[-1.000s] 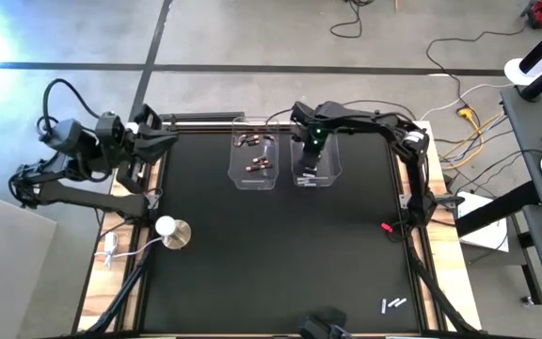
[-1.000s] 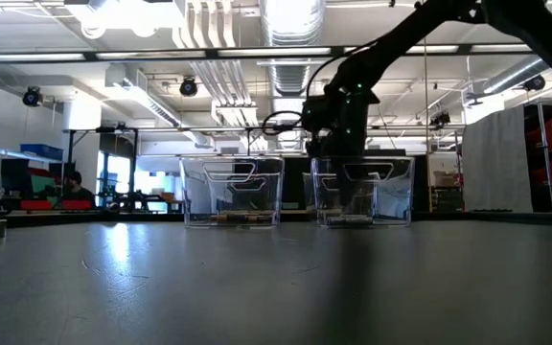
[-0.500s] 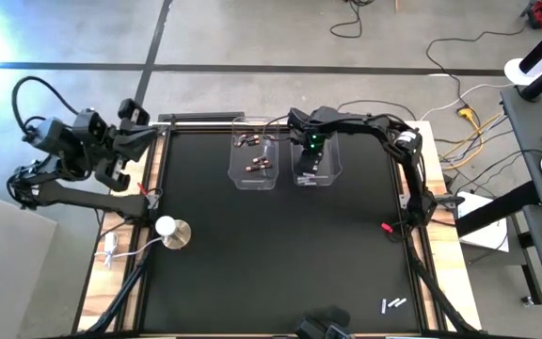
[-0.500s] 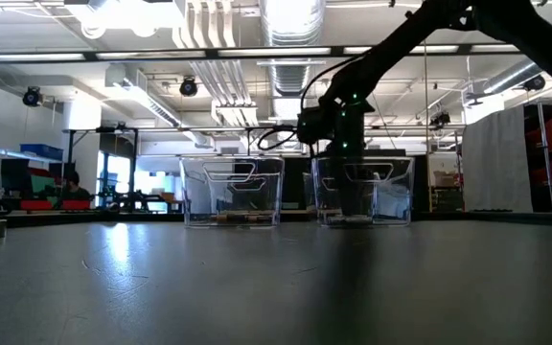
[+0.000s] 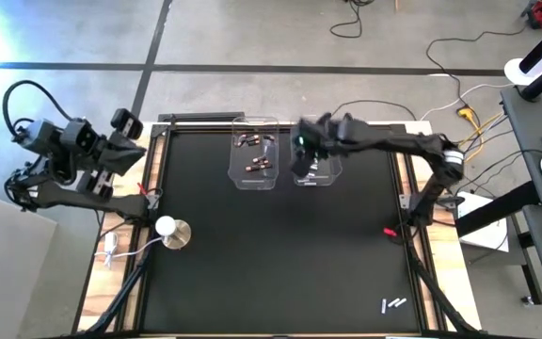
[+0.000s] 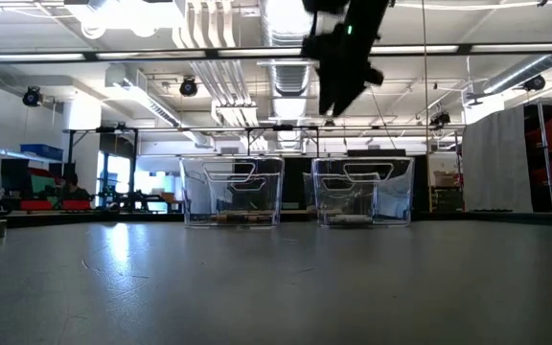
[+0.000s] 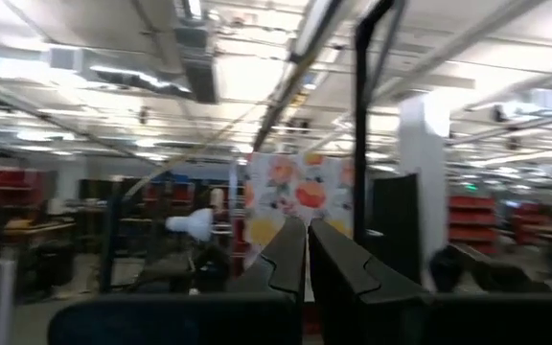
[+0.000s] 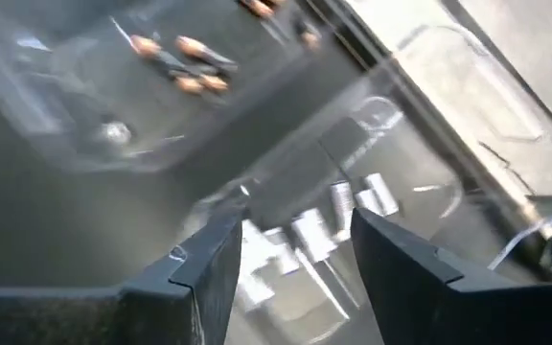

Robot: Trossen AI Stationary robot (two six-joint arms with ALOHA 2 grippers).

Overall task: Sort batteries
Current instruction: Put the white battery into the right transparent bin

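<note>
Mostly done: your right hand (image 5: 301, 149) hangs above the right bin (image 5: 317, 172), fingers apart, empty. Silvery batteries (image 8: 338, 206) lie there, dark ones (image 5: 255, 165) in the left bin (image 5: 254, 160). Three batteries (image 5: 394, 304) remain near the tabletop (image 5: 280, 254) corner, lying flat, diagonal. Left hand (image 7: 307, 251) is parked off-table, fingers together.

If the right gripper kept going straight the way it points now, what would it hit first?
Probably the silvery batteries lying in the right-hand clear bin. The right gripper is open, empty, and aimed down into that bin from above; nothing shows between its fingers and the batteries, though depth is hard to judge.
</note>
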